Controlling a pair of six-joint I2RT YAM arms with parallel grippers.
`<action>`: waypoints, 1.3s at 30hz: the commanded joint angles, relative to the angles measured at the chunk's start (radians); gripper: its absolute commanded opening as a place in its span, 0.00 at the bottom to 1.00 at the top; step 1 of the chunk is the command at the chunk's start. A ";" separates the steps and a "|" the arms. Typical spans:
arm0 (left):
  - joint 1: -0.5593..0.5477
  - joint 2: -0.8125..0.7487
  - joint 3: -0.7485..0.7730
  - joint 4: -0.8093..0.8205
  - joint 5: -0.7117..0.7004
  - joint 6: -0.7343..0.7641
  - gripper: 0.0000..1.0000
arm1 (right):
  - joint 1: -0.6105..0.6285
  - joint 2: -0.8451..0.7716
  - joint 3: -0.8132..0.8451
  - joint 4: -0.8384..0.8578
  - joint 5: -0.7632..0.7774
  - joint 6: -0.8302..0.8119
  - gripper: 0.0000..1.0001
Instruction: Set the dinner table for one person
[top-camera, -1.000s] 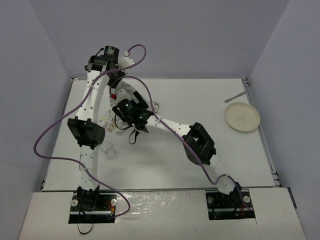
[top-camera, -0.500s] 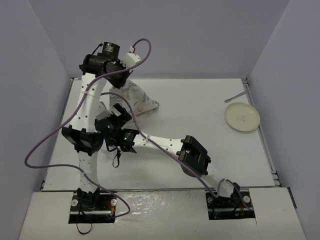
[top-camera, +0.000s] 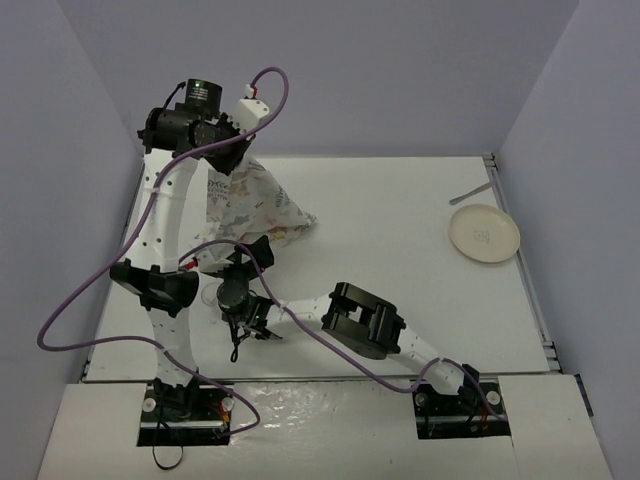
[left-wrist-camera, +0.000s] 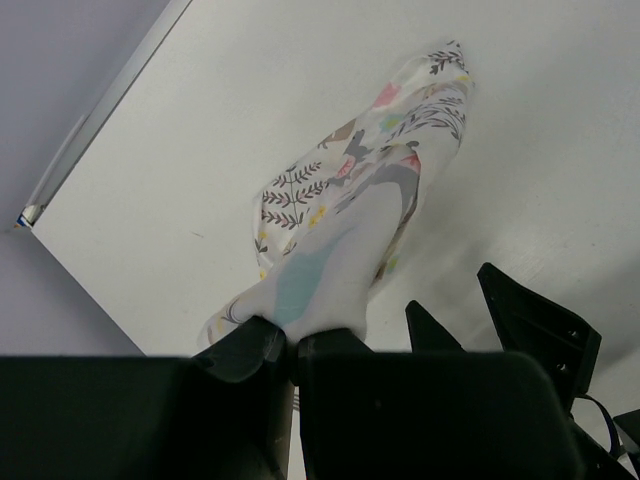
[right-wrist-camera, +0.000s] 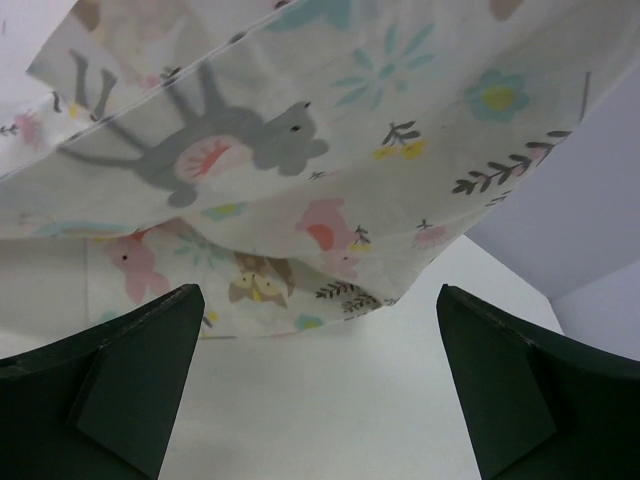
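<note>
The dinner table (top-camera: 400, 270) is a big off-white top with thin metal rails. My left gripper (top-camera: 228, 160) is raised over its back left and is shut on a corner of a white animal-and-leaf printed cloth (top-camera: 255, 205). The cloth hangs down, its lower end trailing on the tabletop. In the left wrist view the cloth (left-wrist-camera: 350, 220) bunches out of the left gripper (left-wrist-camera: 288, 345). My right gripper (top-camera: 252, 252) stands open low under the hanging cloth. In the right wrist view the right gripper (right-wrist-camera: 318, 295) is wide, with the cloth (right-wrist-camera: 300, 150) draped just beyond it and nothing between its fingers.
A cream plate (top-camera: 484, 233) lies at the right edge, with a grey utensil (top-camera: 472, 193) behind it. A clear glass (top-camera: 211, 294) stands by the left arm's elbow, partly hidden. Purple cables loop around both arms. Grey walls close in the left, back and right.
The left gripper has risen, the cloth's lower end still on the table. The right arm has pulled back toward the near left, ending under the hanging cloth.
</note>
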 joint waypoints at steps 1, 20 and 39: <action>0.007 -0.010 0.051 -0.013 0.038 -0.014 0.00 | -0.051 -0.086 0.044 0.161 0.053 0.010 1.00; -0.021 0.024 -0.009 0.010 0.021 -0.051 0.00 | -0.021 -0.216 0.323 0.128 0.121 0.062 1.00; -0.049 -0.077 -0.040 -0.057 0.161 -0.037 0.00 | -0.036 0.058 0.433 0.368 0.043 -0.001 1.00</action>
